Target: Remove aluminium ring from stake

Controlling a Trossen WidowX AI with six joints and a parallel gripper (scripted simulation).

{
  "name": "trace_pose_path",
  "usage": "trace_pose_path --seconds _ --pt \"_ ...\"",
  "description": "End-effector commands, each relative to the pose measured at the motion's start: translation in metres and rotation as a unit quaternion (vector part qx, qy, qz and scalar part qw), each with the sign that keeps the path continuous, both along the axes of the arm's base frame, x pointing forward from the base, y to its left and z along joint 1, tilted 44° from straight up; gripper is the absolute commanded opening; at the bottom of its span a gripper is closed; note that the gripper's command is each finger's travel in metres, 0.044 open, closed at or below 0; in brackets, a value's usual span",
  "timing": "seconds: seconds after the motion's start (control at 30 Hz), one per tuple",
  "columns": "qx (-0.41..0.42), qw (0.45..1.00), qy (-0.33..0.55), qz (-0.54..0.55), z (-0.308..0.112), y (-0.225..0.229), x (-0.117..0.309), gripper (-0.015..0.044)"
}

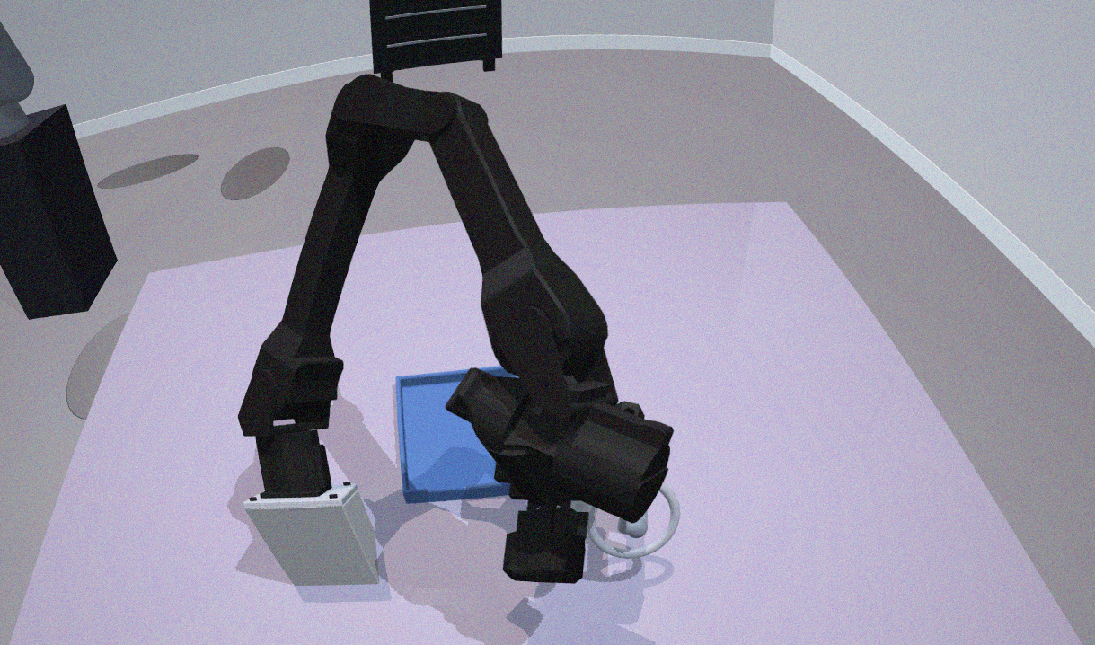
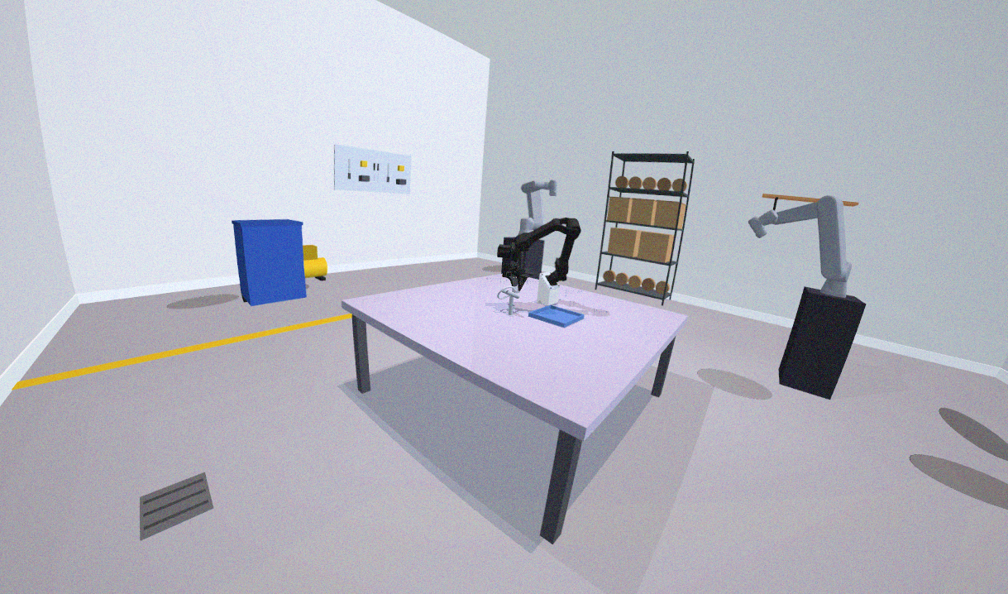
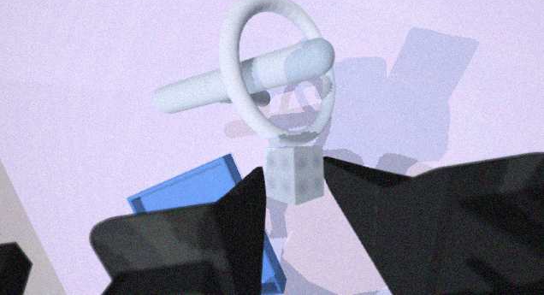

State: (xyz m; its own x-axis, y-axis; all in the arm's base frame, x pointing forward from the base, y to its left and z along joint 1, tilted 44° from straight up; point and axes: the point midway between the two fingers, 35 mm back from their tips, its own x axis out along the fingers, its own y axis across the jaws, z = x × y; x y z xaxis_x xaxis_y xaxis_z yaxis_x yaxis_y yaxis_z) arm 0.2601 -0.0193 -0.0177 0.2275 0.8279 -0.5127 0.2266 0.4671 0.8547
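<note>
Gripper (image 1: 595,507) (image 2: 518,288) (image 3: 292,168) pinching welded tab (image 3: 295,174). Aluminium ring (image 1: 673,521) (image 2: 498,295) (image 3: 230,53) raised, tilted, around cross-bar (image 1: 634,525) (image 3: 278,67) of steel stake (image 2: 510,306); seemingly not freed. Left: clear cross-bar, carry left to blue tray (image 1: 435,433) (image 2: 556,316) (image 3: 188,183), lay flat, release, withdraw.

- A blue cabinet (image 2: 270,262) standing on the floor.
- A yellow machine (image 2: 314,267) beside it, partly hidden.
- A pale tool board (image 2: 372,169) on the wall.
- A tall shelf unit (image 2: 642,157) bearing brown boxes (image 2: 642,212) and round brown pieces (image 2: 635,183).
- A grey robot arm (image 2: 832,240) on a black pedestal (image 2: 819,347).
- A floor grate (image 2: 174,505).
- A yellow floor line (image 2: 189,349).
</note>
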Motion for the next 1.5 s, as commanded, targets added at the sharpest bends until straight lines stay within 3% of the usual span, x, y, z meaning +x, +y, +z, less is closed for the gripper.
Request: trace_pose_path --seconds 0.0,1.47 --pt "-0.003 1.0 -0.004 0.001 0.0 -0.004 0.002 0.0" --pt "-0.004 1.0 -0.004 0.001 -0.017 -0.025 -0.003 0.0"
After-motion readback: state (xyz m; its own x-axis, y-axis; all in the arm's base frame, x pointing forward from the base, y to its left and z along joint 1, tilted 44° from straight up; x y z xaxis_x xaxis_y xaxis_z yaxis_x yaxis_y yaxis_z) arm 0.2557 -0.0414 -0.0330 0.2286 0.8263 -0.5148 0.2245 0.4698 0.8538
